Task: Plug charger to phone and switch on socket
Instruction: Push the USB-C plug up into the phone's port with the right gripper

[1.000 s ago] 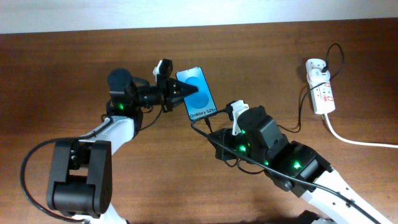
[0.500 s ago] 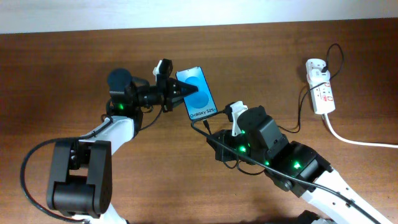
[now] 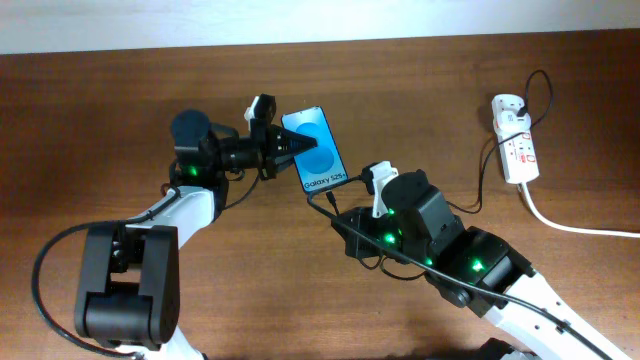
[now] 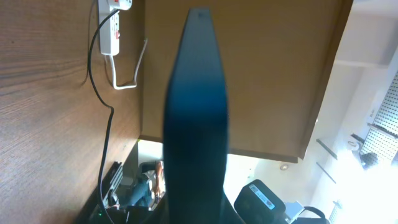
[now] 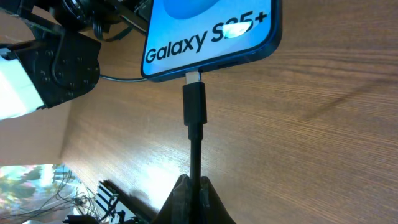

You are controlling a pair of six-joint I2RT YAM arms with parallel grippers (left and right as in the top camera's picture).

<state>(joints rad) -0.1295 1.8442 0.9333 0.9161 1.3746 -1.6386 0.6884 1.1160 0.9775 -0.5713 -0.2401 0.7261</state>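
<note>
Where the right gripper [image 5: 189, 184] pinches narrow, its two dark fingers are closed on the thin black cable of the charger [image 5: 194, 146], a short way behind the connector [image 5: 194, 104]. The cable runs straight up from the fingertips to that connector, which stands in line with the short lower edge of the phone [image 5: 211, 37]. A sliver of the metal tip shows between the connector body and the phone's edge; how deep it sits cannot be told.

From overhead, the phone [image 3: 318, 150] is angled across the table [image 3: 100, 120], blue screen up, its text end toward the right arm. The left gripper [image 3: 290, 149] is clamped over the phone's long left edge, and its own wrist camera sees the phone edge-on as a dark blurred blade filling the middle of the view.

Bare wood lies beside the phone's right long edge and its far short edge. The socket [image 3: 515, 140] lies well apart near the table's far right, with the charger's black cable looping from it across the wood toward the right arm, and the thick white cord [image 3: 575, 226] trailing off the right edge.
</note>
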